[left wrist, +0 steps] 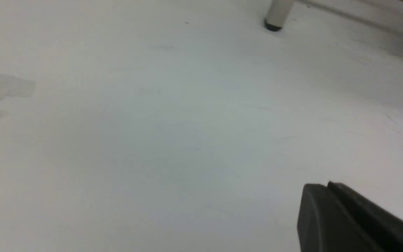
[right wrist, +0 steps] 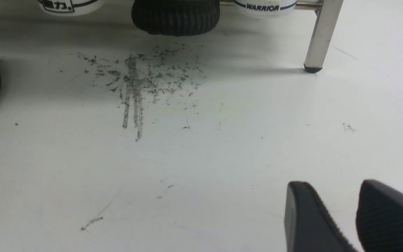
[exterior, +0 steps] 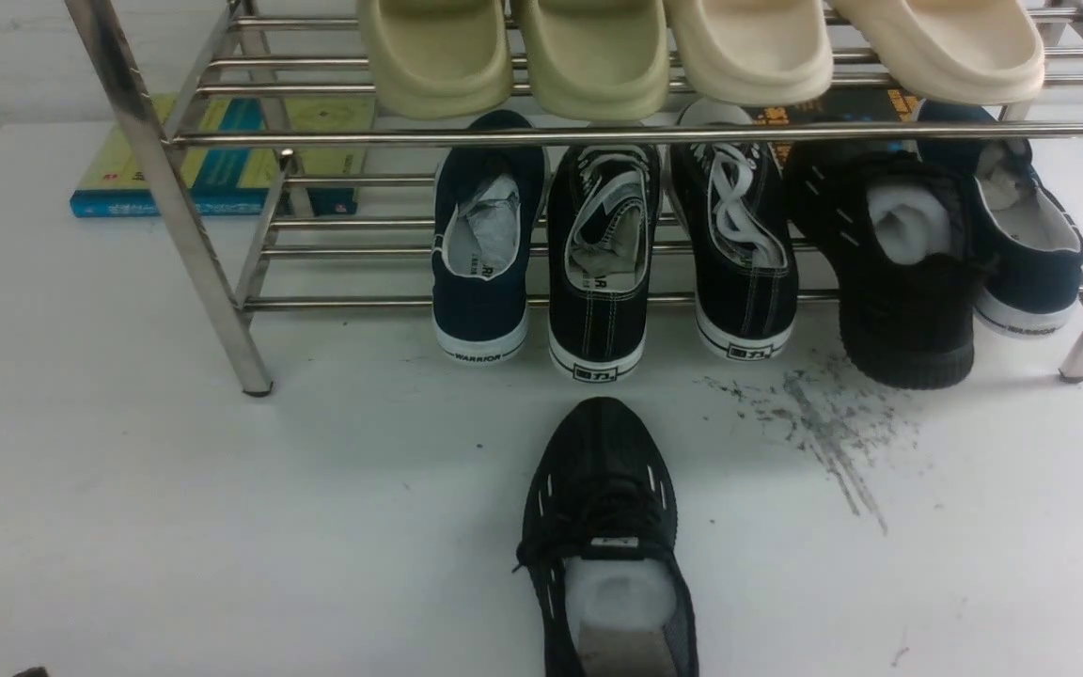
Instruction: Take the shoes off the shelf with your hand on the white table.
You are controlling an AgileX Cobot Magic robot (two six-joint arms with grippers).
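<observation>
One black knit shoe (exterior: 607, 527) lies on the white table (exterior: 175, 489) in front of the shelf (exterior: 165, 179), toe toward it, with white stuffing inside. Its mate (exterior: 899, 273) sits on the shelf's lower tier at the right, heel sticking out over the table; the ribbed heel (right wrist: 175, 15) shows in the right wrist view. My left gripper (left wrist: 327, 187) is shut and empty, low over bare table near a shelf leg (left wrist: 277, 14). My right gripper (right wrist: 334, 189) is open with nothing between its fingers, over the table short of the dark scuff marks (right wrist: 135, 84). Neither gripper shows clearly in the front view.
The lower tier also holds two navy Warrior shoes (exterior: 485, 244) (exterior: 1021, 244) and two black canvas shoes (exterior: 603, 254) (exterior: 739, 244). Pale green and cream slippers (exterior: 692, 47) fill the top tier. A book (exterior: 212, 160) lies behind the shelf at left. The right shelf leg (right wrist: 318, 38) stands ahead of my right gripper.
</observation>
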